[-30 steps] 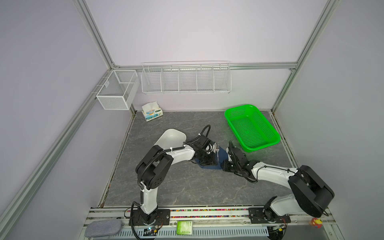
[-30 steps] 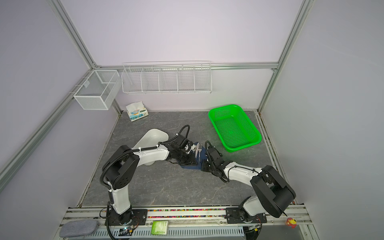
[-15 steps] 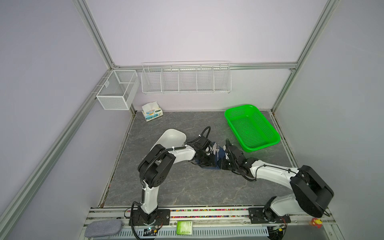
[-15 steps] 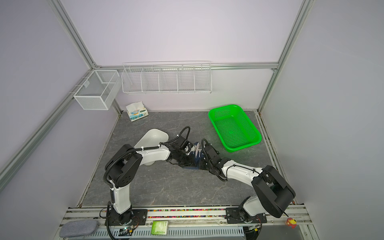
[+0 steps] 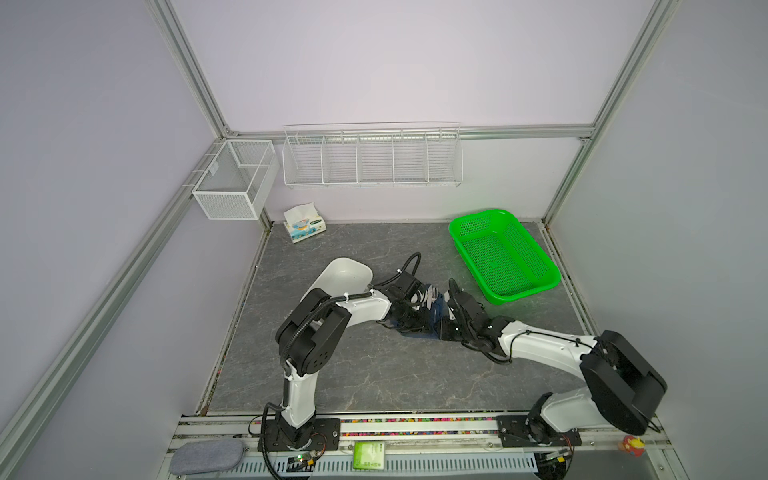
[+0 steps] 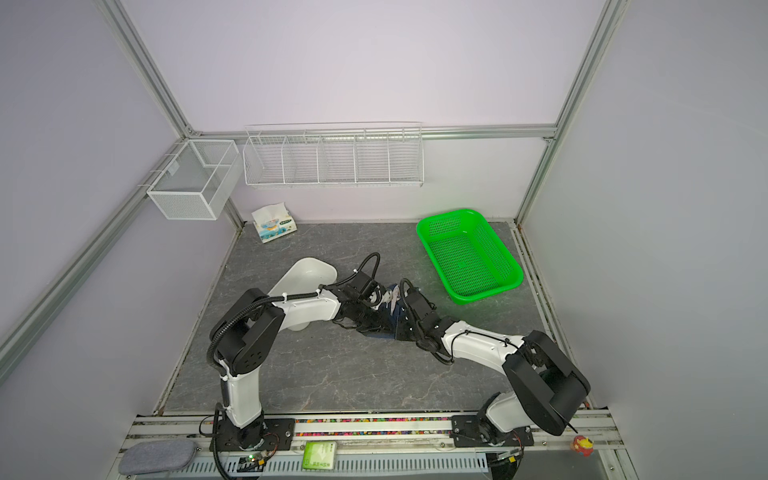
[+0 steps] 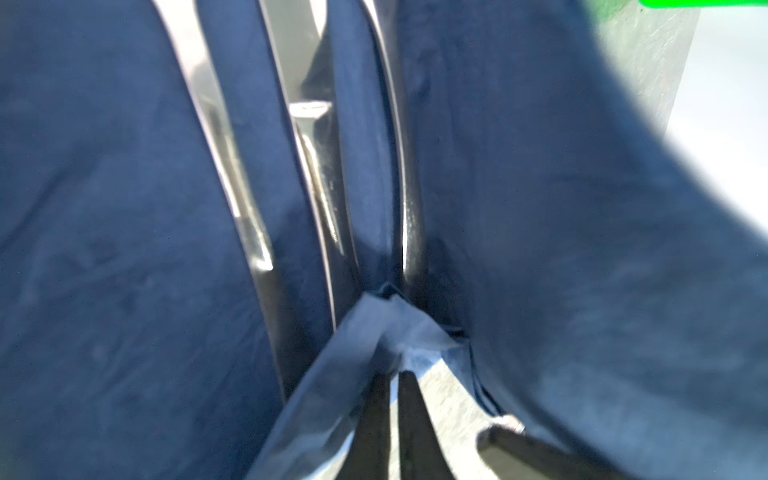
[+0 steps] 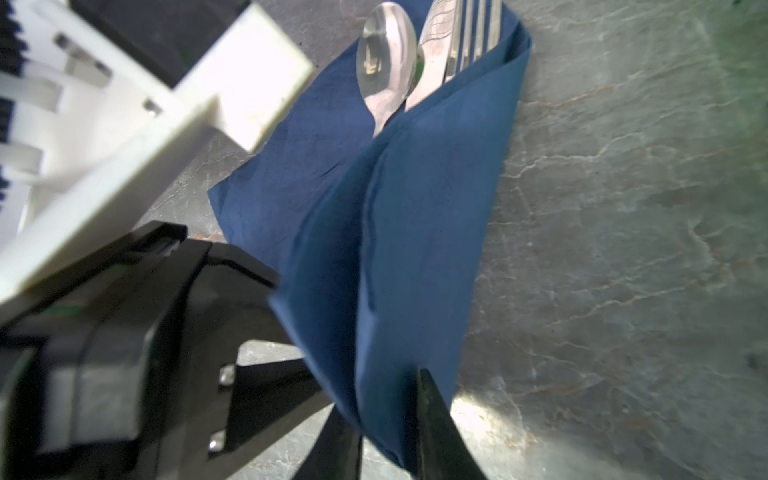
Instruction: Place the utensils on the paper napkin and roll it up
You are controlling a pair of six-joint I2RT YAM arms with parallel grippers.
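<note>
Left claw, jaws pressed together, pinches a turned-up corner of the paper napkin at its fingertips. Directly ahead of these tips, three handles of the utensils run away from the claw, side by side on the navy sheet, which rises on the right flank of the claw. Right claw, close beside the left one, has its jaws closed on a raised fold of the napkin. One finger lies on the fold's outer face; its partner is mostly hidden behind the paper. Ahead of the right claw the fold drapes over the cutlery, leaving the spoon bowl and the fork tines uncovered at the far end. In both top views the claws meet over the middle of the table, with the green basket near, beyond the right claw, and the white dish behind the left claw.
</note>
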